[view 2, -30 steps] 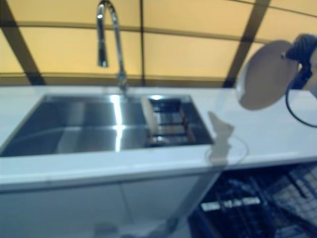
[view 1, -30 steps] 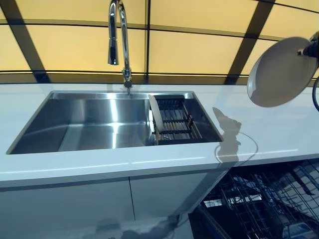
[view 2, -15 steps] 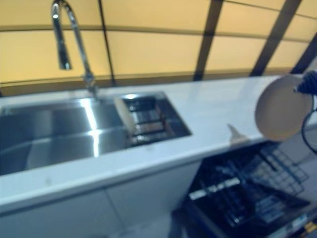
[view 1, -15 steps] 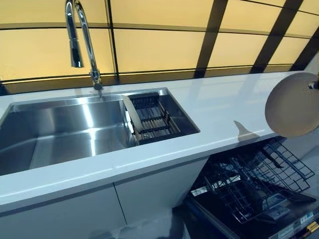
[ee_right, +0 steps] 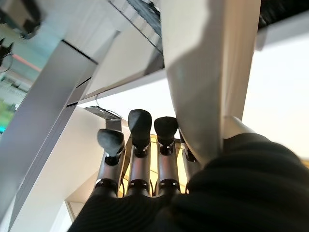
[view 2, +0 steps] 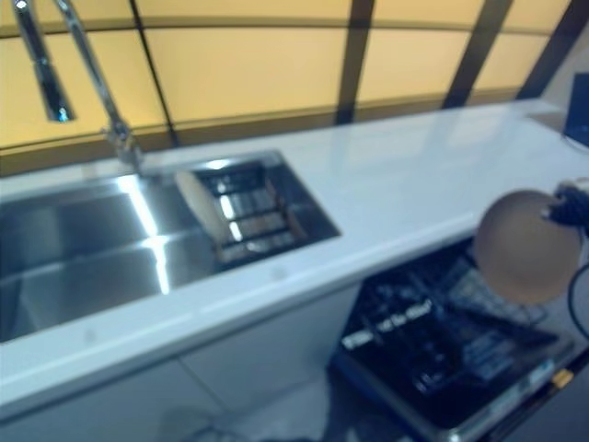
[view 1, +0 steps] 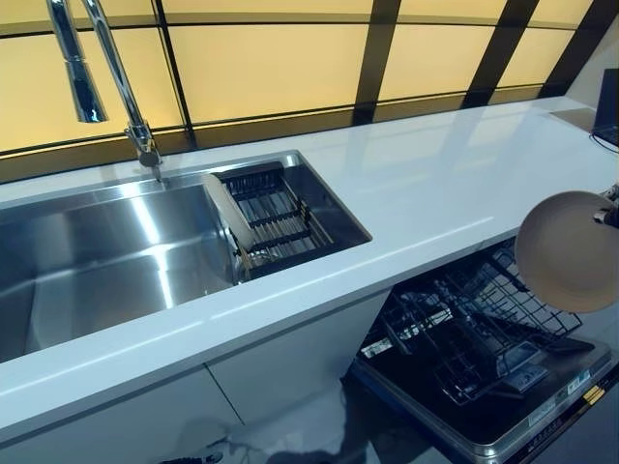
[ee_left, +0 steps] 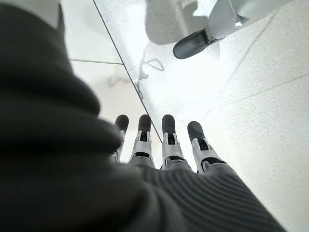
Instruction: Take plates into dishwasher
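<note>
A round beige plate (view 1: pixel 566 251) hangs on edge at the far right, over the pulled-out dishwasher rack (view 1: pixel 474 324). My right hand (view 2: pixel 567 210) is shut on its rim; in the right wrist view the plate (ee_right: pixel 207 72) runs between the fingers (ee_right: pixel 140 145) and the ribbed cover. A second plate (view 1: pixel 224 215) stands on edge in the dark dish rack (view 1: pixel 279 217) inside the sink. My left hand (ee_left: pixel 164 145) shows mostly in its wrist view, fingers straight, pointing down at the floor and holding nothing.
The steel sink (view 1: pixel 106 251) with its tall tap (view 1: pixel 116 77) is set in the white counter (view 1: pixel 426 184). The dishwasher door (view 1: pixel 503 416) lies open below the counter's edge. White cabinet fronts (view 1: pixel 280 358) stand left of it.
The camera has swung right and down, shifting the sink leftward. The plate in my right hand has come down from counter height to over the dishwasher rack.
</note>
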`<state>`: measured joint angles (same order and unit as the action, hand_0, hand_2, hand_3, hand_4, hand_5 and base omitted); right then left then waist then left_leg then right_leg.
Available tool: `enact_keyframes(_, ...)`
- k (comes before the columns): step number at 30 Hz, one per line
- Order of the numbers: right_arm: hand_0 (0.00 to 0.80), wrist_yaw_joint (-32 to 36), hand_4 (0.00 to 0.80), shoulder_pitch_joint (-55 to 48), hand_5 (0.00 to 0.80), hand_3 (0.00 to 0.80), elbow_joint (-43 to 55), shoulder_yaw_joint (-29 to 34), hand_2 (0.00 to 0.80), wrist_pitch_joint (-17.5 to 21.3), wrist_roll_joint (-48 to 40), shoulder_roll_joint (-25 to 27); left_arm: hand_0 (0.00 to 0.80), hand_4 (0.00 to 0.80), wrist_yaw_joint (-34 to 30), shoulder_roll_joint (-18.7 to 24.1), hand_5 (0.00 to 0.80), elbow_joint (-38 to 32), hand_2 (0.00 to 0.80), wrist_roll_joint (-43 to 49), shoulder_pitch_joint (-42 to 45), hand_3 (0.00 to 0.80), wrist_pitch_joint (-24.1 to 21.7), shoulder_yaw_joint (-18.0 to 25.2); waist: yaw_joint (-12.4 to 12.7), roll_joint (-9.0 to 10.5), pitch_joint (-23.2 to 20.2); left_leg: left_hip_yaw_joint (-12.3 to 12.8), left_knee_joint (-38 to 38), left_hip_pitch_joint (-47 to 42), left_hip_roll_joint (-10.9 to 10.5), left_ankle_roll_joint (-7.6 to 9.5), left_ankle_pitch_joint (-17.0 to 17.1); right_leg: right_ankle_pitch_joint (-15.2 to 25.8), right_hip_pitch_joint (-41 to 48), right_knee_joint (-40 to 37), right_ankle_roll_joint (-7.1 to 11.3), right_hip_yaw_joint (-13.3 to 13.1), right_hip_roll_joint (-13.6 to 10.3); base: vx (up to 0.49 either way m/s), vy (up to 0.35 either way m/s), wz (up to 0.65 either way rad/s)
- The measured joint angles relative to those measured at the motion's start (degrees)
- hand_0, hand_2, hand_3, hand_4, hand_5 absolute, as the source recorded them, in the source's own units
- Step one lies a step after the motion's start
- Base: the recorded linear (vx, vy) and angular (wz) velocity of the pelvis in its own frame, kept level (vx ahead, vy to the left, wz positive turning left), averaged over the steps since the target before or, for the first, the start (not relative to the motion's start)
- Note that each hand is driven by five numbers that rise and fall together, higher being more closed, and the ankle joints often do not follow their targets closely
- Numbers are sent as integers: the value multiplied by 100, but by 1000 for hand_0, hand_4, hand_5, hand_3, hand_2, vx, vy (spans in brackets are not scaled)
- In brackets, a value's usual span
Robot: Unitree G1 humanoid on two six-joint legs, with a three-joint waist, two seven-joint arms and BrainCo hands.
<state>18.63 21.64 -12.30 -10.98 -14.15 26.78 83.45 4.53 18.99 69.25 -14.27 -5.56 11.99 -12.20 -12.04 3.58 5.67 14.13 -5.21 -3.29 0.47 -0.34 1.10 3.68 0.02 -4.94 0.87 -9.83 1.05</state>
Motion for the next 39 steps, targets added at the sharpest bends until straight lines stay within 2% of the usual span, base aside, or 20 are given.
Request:
enact_keyframes(3, 800, -179, 800, -464, 800, 800, 327, 363, 800, 109, 439, -27, 0, 0, -1, -2, 0, -2, 0, -3, 1, 0, -37, 2, -111, -24, 57, 10, -2, 1, -2, 5, -9, 10, -5, 3, -10, -20, 0, -3, -9, -3)
enact_keyframes(8, 800, -460, 800, -1383, 800, 800, 721, 1002, 800, 187, 1059, -319, 0, 0, -3, -5, 0, -16, 0, -5, -11, 0, -151, 9, -123, -25, 128, 29, -2, -7, 1, 2, -13, 3, -5, -3, 4, -30, 1, -28, -37, -2)
enact_keyframes(19, 800, -1425, 800, -1748, 800, 800, 885, 1094, 800, 118, 1821, -1276, 0, 0, -43, -92, 0, -31, 0, -13, -2, 0, -167, 2, -119, -139, 252, 55, -1, -13, 10, -1, -13, 8, -7, -13, 6, -49, 7, -2, -12, -1)
enact_keyframes(24, 800, -1829, 800, -1730, 800, 800, 761, 845, 800, -219, 2457, -1659, 0, 0, -40, -195, 0, -65, 0, -19, 14, 0, -161, -3, -103, -230, 305, 39, 0, -7, 15, 0, -13, 8, -6, -13, 6, -42, 4, -3, -8, 0)
enact_keyframes(29, 800, -2340, 800, -1630, 800, 800, 153, 504, 800, -627, 2879, -1932, 0, 0, -41, -259, 0, -132, 0, -16, 42, 0, -142, -7, -92, -293, 340, -5, 1, -3, 32, 4, -9, 7, 5, -18, 7, 23, -6, -2, -34, 4)
enact_keyframes(36, 800, -2436, 800, -1278, 800, 800, -412, 59, 800, -879, 2911, -2103, 0, 0, -41, -274, 0, -262, 0, -18, 46, 0, -106, -12, -60, -412, 321, -31, 0, 1, 34, 8, -6, 6, 7, -20, 7, 102, -12, 2, -6, 1)
enact_keyframes(39, 800, -2438, 800, -1202, 800, 800, -595, -116, 800, -968, 3104, -2167, 0, 0, -42, -287, 0, -281, 0, -17, 27, 0, -105, -14, 39, -447, 303, -39, 8, 6, 37, 7, -4, 6, 5, -21, 6, 116, -11, -1, -8, 1)
